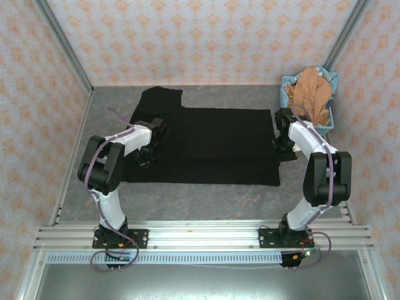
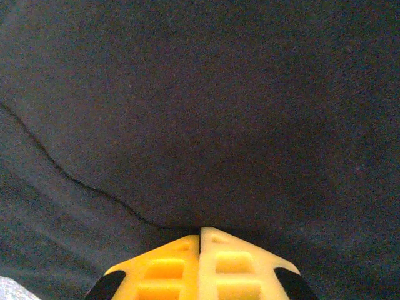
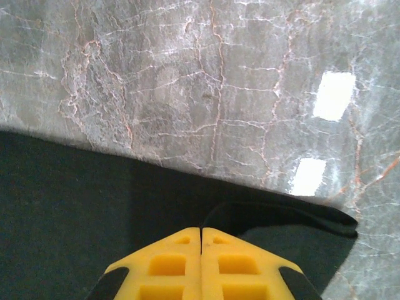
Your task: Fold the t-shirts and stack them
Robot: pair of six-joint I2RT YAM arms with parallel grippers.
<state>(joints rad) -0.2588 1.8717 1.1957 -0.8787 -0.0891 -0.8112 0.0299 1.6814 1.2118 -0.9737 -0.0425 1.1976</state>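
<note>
A large black t-shirt (image 1: 212,144) lies spread flat across the grey marble table (image 1: 187,200), one sleeve reaching toward the back left. My left gripper (image 1: 149,156) rests low on its left side. In the left wrist view the yellow fingertips (image 2: 200,231) are pressed together, with a crease of black cloth (image 2: 219,112) running into them. My right gripper (image 1: 284,149) sits at the shirt's right edge. Its fingertips (image 3: 201,229) are shut, and the black hem (image 3: 281,215) curls up just ahead of them. An orange-brown t-shirt (image 1: 310,94) is heaped in the basket.
The light blue lattice basket (image 1: 287,81) stands in the back right corner against the wall. Patterned walls and slanted metal posts (image 1: 62,44) enclose the table. An aluminium rail (image 1: 200,237) runs along the near edge. Bare marble (image 3: 219,81) lies beyond the shirt's right edge.
</note>
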